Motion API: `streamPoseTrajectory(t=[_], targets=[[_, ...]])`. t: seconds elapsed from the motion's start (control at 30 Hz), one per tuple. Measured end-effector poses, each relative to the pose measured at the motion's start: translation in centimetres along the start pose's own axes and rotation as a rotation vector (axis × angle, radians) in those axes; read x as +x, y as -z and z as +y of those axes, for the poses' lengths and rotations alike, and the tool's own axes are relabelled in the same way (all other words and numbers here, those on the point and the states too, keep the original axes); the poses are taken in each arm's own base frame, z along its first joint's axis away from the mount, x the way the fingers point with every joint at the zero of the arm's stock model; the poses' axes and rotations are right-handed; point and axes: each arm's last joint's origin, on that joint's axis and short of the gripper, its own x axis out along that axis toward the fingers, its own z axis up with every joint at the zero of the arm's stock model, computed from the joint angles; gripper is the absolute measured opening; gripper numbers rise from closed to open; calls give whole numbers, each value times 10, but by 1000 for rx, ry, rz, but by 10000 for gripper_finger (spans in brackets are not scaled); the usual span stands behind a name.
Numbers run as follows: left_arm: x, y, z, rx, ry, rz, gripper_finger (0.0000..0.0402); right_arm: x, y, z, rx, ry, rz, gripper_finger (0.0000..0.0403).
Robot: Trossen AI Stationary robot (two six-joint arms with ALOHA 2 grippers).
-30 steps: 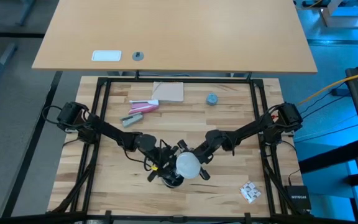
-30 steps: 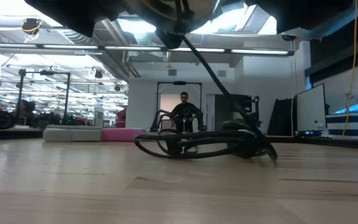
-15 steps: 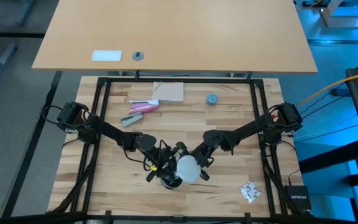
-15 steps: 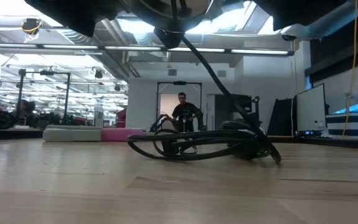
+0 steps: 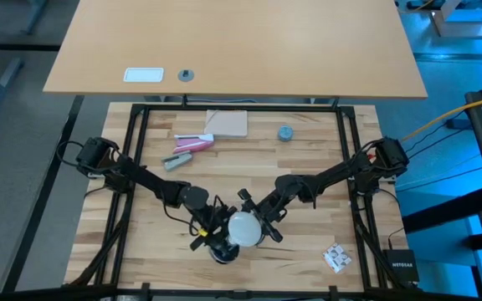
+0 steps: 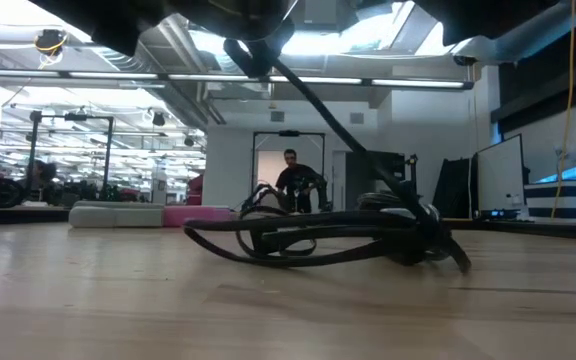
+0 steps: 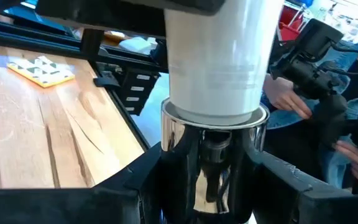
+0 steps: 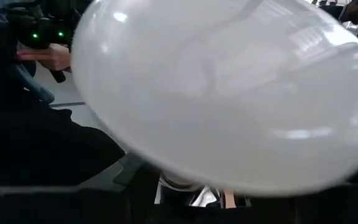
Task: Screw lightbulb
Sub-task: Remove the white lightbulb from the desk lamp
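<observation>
So the white frosted lightbulb (image 5: 243,227) sat in the shiny silver socket (image 7: 213,158), which the left gripper (image 5: 210,237) pinched; right gripper (image 5: 260,224) cupped the globe, probably mid-screwing, grip unclear.

both arms reach in from the outer corners of the frame toward the near middle of the bench, elbows bent, forearms angling inward so the two wrists almost meet. the left tool (image 5: 213,238) sits low at the meeting point, its two dark fingers (image 7: 98,199) set on either side of the silvery socket (image 7: 213,155), clamped on it. the right tool (image 5: 253,224) comes in from the opposite side, just beside the left one, its fingers around the round globe of the lightbulb (image 5: 243,228); whether they press on it or stand slightly off cannot be told. in the low view both arms show only as dark shapes along the upper edge.
</observation>
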Motion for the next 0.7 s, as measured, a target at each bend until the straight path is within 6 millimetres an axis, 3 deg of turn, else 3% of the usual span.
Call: streamPoseTrajectory(t=[0.4, 0.7], targets=[[0, -2, 1, 25, -24, -18, 175, -3, 0, -3, 13, -90, -26, 209], [0, -3, 2, 25, -28, -24, 175, -25, 2, -29, 167, -336, -73, 209]])
